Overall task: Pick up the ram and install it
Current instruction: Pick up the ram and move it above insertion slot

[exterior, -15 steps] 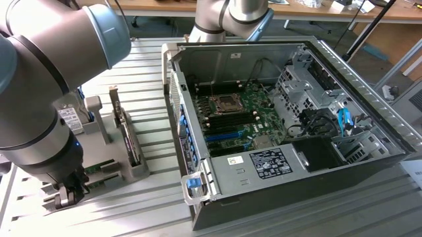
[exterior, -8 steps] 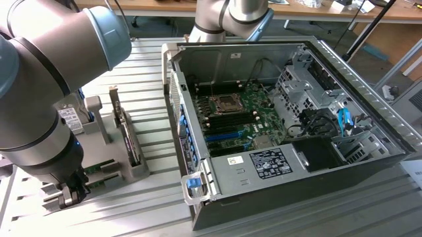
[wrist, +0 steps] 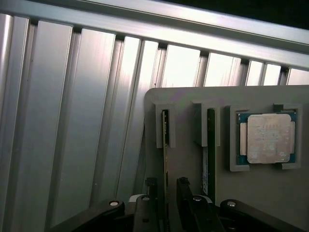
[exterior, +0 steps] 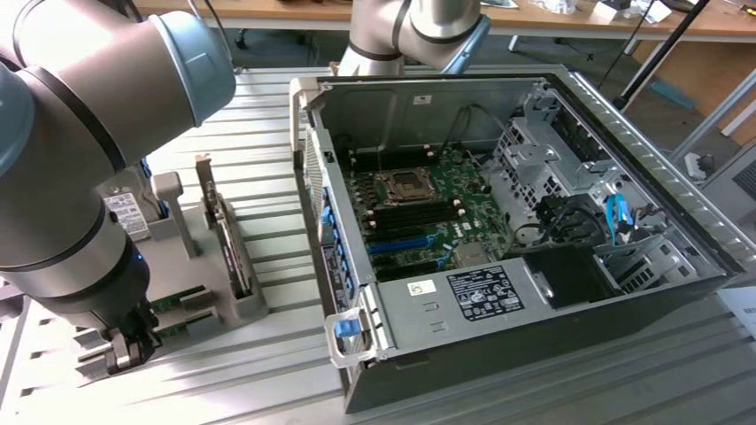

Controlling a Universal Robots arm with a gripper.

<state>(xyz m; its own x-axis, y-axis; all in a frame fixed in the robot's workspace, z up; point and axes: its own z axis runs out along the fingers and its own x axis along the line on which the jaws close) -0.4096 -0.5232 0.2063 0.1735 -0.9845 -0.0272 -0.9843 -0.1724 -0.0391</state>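
Ram point(wrist: 165, 154) between end effector point(wrist: 167, 183) jaws, processor point(wrist: 269, 138) nearby

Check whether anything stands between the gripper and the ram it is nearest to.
Nothing visible does. The open gripper straddles the ram, which stands on edge in the grey holder, with a jaw on each side of it.

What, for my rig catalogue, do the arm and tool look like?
The arm has thick silver-grey tubular segments with pale blue-grey joint caps. The tool is black, with two narrow fingers on links with silver pins.
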